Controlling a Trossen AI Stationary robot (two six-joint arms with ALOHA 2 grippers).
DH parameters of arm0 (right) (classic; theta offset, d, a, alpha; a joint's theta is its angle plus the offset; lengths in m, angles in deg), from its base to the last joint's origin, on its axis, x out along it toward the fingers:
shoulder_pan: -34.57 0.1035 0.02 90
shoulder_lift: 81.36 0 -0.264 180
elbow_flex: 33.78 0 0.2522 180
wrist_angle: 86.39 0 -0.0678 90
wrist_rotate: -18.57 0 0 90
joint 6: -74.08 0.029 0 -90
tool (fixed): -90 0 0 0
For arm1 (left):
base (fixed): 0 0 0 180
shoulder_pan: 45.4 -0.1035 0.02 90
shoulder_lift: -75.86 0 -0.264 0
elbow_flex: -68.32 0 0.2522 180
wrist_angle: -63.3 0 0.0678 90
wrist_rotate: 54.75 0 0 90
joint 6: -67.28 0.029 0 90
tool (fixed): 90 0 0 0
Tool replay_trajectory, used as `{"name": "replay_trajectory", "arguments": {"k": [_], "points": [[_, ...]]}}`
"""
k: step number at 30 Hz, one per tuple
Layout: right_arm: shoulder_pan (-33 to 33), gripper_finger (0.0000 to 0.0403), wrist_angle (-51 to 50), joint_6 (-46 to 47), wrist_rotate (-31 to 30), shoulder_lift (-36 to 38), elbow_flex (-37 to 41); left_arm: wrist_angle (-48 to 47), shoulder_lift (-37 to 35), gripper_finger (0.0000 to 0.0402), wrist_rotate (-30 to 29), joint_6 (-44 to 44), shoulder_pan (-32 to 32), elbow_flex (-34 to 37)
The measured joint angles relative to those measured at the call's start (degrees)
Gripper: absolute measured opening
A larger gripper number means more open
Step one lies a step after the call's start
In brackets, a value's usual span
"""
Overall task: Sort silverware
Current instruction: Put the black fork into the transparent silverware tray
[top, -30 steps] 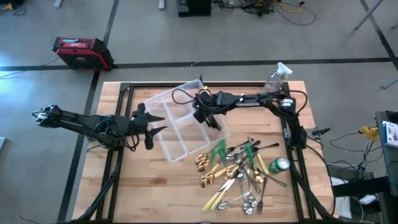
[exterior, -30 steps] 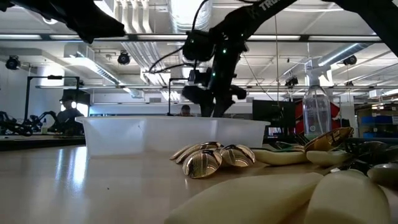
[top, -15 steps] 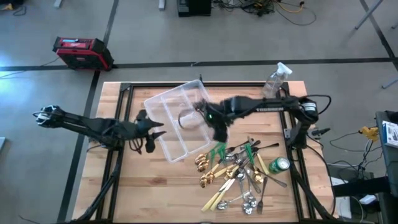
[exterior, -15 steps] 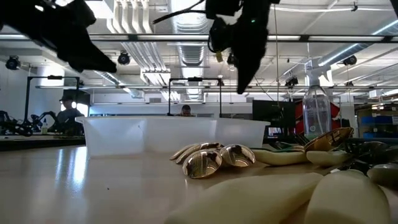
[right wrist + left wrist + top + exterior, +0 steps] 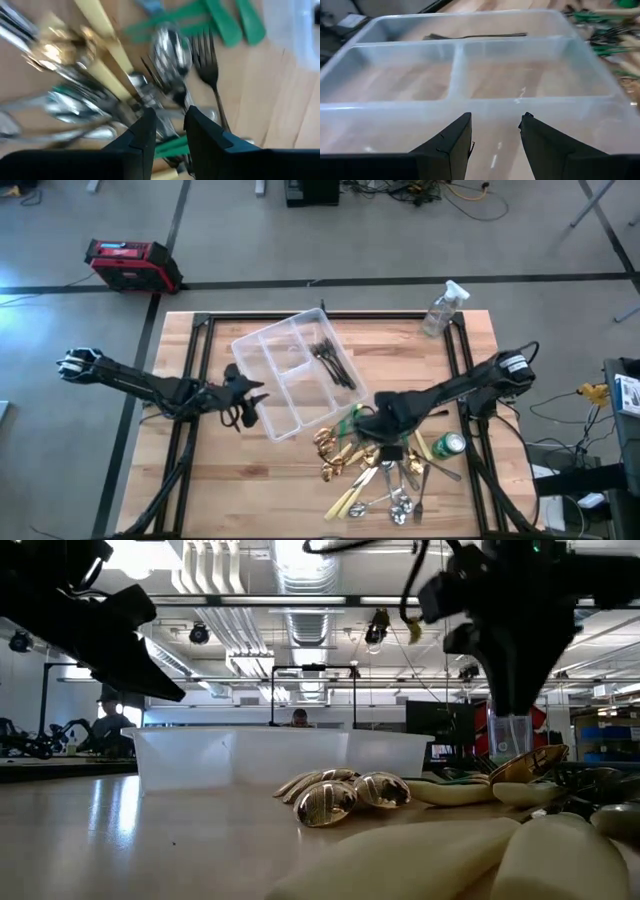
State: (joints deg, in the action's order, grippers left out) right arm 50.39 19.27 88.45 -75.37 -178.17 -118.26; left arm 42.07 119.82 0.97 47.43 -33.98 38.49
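One clear tray (image 5: 262,355) with four compartments held a few dark forks (image 5: 333,361); beside the tray stood one green can (image 5: 449,445) and one spray bottle (image 5: 441,308).

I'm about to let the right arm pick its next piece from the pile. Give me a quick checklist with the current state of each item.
1. Right gripper over the silverware pile: ok.
2. Right gripper empty: ok, its wrist view shows nothing between the fingers.
3. Dark forks already in the tray, far compartment: ok.
4. Three other compartments free: ok.
5. Left gripper open at the tray's near wall, clear of the pile: ok.
6. One piece singled out for the grasp: cannot tell, pieces overlap.
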Motion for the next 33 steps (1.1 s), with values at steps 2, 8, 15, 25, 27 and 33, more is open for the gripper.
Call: {"name": "replay_trajectory", "arguments": {"k": [2,8,15,25,27,33], "points": [[0.16,0.0080,0.01,-0.40,-0.65,-0.05,2.23,-4.47,-0.50,0.0155,-1.30,-1.09,0.00,-1.66],[-1.23,0.0063,2.74,-4.99,-0.67,0.02,8.83,-17.20,-0.92,0.0155,-1.10,-5.91,1.10,-9.79],[-1.58,0.0045,15.04,-6.54,-0.82,0.19,15.66,-18.54,-0.75,0.0155,-0.97,-6.13,5.73,-15.78],[-1.61,0.0005,17.00,-7.03,-1.01,0.13,17.24,-18.40,-0.47,0.0155,-1.96,-7.70,8.83,-16.79],[-1.63,0.0004,16.94,-6.83,-0.99,0.06,16.99,-18.44,-0.49,0.0155,-2.70,-7.62,8.83,-16.79],[-2.21,0.0001,17.68,-6.49,-0.03,-0.25,14.37,-19.18,-0.61,0.0155,-5.50,-4.51,8.83,-16.65]]}}
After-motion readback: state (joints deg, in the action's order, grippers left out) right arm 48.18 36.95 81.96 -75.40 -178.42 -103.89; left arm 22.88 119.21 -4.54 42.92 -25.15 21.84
